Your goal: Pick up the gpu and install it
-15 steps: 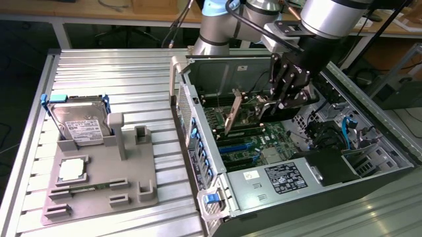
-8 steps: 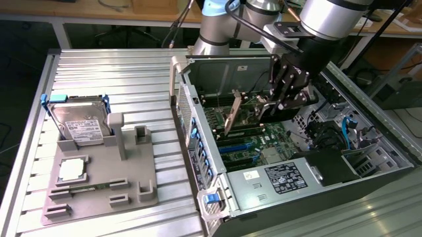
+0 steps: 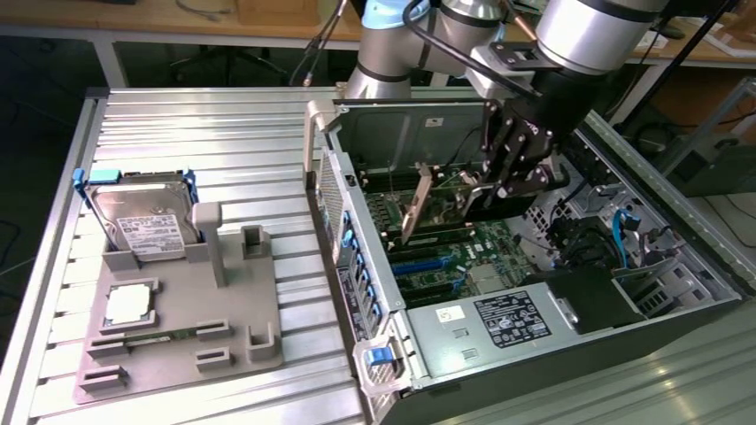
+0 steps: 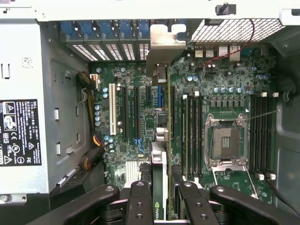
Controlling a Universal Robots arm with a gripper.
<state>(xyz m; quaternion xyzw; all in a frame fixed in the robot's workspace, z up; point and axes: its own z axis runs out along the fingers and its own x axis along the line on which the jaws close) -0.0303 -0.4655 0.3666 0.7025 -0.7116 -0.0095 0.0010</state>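
So, gripper [image 3: 490, 193] [image 4: 161, 187]: black fingers [image 4: 140, 201] pinched on gpu, one each side of the card; down inside the case, over the mobo.
gpu [image 3: 415, 205] [image 4: 160, 164]: held on edge, tilted in exterior view. Silver bracket end points to case wall w/ blue latches, on exterior view's left; green card runs back btwn the fingers.
seating: can't tell if card's lower edge touches a slot.
mobo [image 3: 473, 261] [image 4: 126, 75]: green, flat on case floor, right under gpu.
white slot [image 4: 112, 108]: on mobo, near gpu's line, PSU side.
socket [image 4: 227, 140]: open CPU socket, on gpu's other side, apart from it.
PSU [image 3: 502, 320] [image 4: 23, 117]: grey box w/ labels at near end of case, well apart from gripper.
case [image 3: 390, 133]: silver and black tower on its side, panel off, on exterior view's right.
fixture [image 3: 236, 292]: grey holder on table, just beside case, exterior view's left.
HDD [image 3: 148, 217]: silver, white label, leaning in far part of fixture.
chip [image 3: 127, 303]: flat in fixture, nearer than HDD.
RAM stick [image 3: 159, 336]: narrow, green, lying at near part of fixture.
table [image 3: 201, 124]: ribbed metal under it all.
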